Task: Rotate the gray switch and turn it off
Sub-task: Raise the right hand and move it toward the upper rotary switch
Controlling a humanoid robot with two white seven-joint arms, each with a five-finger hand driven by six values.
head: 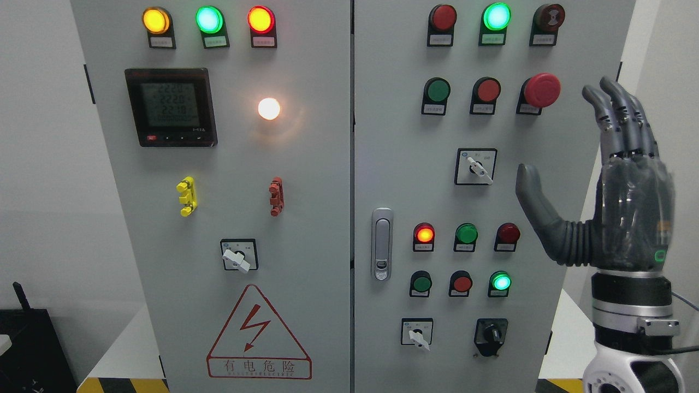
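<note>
right hand raised, fingers spread; apart from gray switch

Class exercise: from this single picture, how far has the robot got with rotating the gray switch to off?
Done: nothing visible. In hand: the right hand is raised, fingers spread, holding nothing, right of the gray-handled rotary switch and apart from it. Left: reach, grip the handle, rotate it.

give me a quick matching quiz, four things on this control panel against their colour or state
Things:
1. mushroom button
2. left clip
3. right hand
4. round lamp beside the meter

Colour or state:
A. yellow
B. lit white
C. red
D. open, fingers spread, holding nothing

Pairs: 1-C, 2-A, 3-D, 4-B
</note>
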